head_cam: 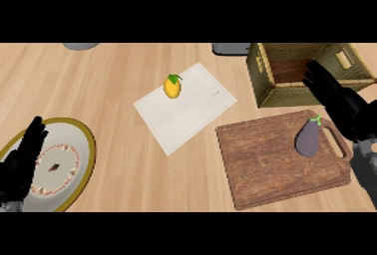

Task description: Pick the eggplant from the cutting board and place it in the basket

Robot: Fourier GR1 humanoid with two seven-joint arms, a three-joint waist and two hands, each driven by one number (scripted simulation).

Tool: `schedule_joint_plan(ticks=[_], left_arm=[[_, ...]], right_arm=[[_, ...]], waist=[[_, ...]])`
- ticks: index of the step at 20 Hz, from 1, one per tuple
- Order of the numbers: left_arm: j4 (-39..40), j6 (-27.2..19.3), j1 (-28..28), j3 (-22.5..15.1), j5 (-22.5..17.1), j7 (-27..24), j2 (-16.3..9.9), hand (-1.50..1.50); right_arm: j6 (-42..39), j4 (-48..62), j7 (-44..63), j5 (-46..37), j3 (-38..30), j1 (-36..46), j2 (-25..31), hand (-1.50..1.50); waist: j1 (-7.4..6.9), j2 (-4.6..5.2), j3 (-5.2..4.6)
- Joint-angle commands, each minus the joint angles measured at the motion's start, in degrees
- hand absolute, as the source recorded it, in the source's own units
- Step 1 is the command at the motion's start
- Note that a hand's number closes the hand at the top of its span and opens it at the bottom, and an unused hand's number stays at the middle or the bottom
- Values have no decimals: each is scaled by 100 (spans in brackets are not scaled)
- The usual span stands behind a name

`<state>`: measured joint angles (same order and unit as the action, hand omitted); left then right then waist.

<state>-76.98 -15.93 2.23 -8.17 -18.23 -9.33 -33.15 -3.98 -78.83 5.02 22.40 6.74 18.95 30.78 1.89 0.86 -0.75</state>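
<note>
Head view: eggplant (pixel 307 138) lying on the cutting board (pixel 273 164), near the handle slot at the board's right edge, stem end pointing toward the basket (pixel 290 94), which stands just beyond the board's far right corner. Right hand (pixel 344 107) hovering beside the eggplant's stem end, fingers (pixel 321 79) straight and close together, holding nothing, tips reaching over the basket's near wall. Not yet grasped. Likely trouble from here: a rounded, tapered eggplant rolling or skidding toward the handle slot if touched on one side only; a close from above catching the thin stem rather than the thick body; fingers clipping the basket's near wall on the way down or again on the lift, since hand, wall and eggplant sit so close together; a low carry knocking the eggplant against that wall rather than clearing it. Beyond the board's left edge, a pale mat (pixel 184 112) on the table (pixel 132 64) with a yellow lemon-like fruit (pixel 172 87) on its far corner, well apart from the eggplant and out of the path. Farther left of the board, a gold-rimmed plate (pixel 81 144), and over it the left hand (pixel 22 164), open, fingers straight, resting. Nothing between eggplant and basket except the basket's own wall.
</note>
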Motion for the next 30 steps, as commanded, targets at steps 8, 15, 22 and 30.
schedule_joint_plan(ticks=[8,15,22,30], left_arm=[[242,30,-339,-785,765,1031,-174,0],[366,-56,-274,-818,857,1213,-213,0],[357,-106,-346,-927,936,1450,-153,0],[358,-63,-522,-1078,1001,1760,-50,0]], right_arm=[[1913,-82,-666,-2563,725,1095,95,-150],[4147,889,410,-4955,501,1029,907,-150],[3182,1595,2823,-6012,1028,870,1129,-150],[431,762,5299,-6081,2209,1827,123,-150]], waist=[[-390,48,-9],[-36,-64,-84],[9,-155,-79],[-229,-230,-12]])
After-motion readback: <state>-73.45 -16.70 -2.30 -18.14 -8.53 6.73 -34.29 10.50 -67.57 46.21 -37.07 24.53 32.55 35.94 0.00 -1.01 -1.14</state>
